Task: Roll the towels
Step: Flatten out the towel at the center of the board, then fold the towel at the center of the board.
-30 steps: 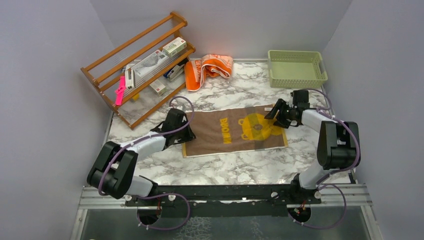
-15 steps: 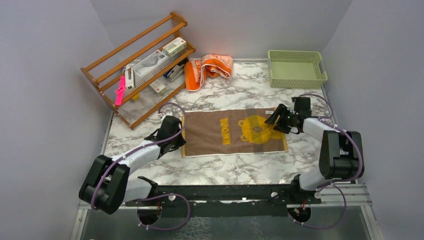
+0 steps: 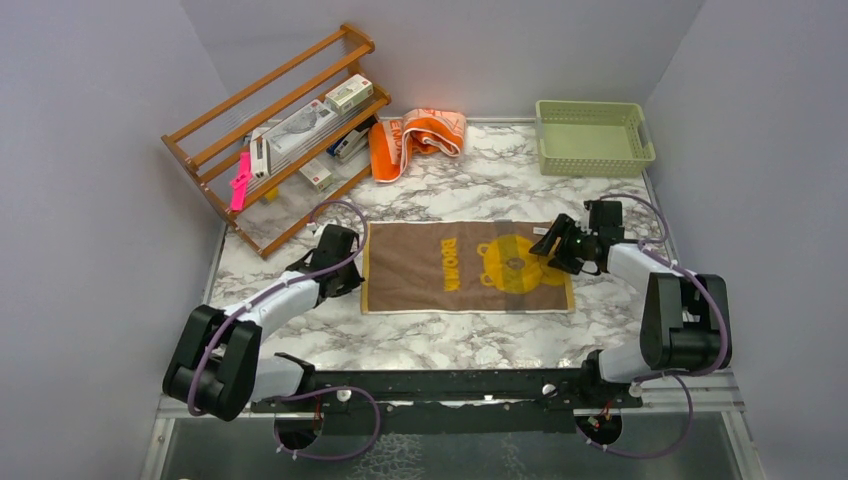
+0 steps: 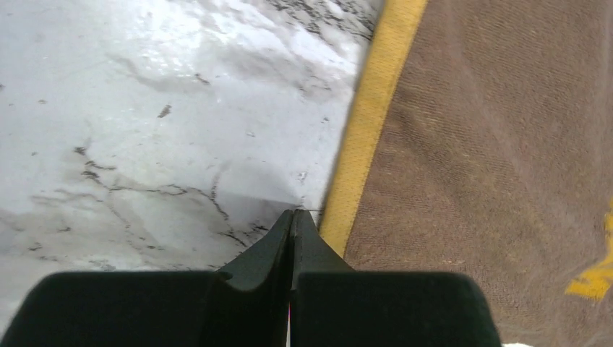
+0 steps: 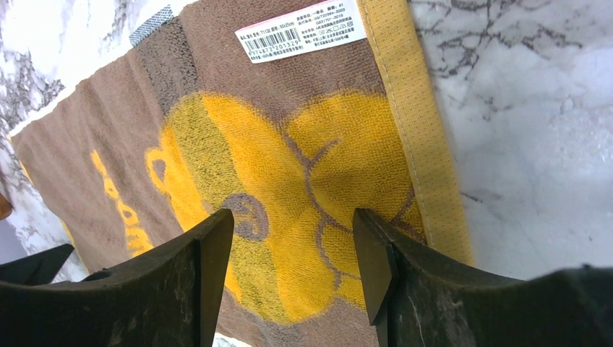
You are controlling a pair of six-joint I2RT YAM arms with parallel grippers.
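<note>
I read "BROWN" in yellow letters on the brown towel [image 3: 420, 272]; print on its white barcode label [image 5: 300, 30] was too small.

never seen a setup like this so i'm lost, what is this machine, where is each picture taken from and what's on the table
It is a pair of robot arms, the left arm and the right arm, bolted at the near edge of a marble table. The wide picture comes from a fixed camera above and behind them. The other two come from small cameras on the wrists, so each shows its own claw up close.

A brown towel with a yellow bear print lies flat in the middle. An orange towel lies crumpled at the back, beside a wooden rack, and a green basket sits at the back right.

The left claw is shut on nothing, at the brown towel's left edge. The right claw is open above the bear. Nothing is held.
</note>
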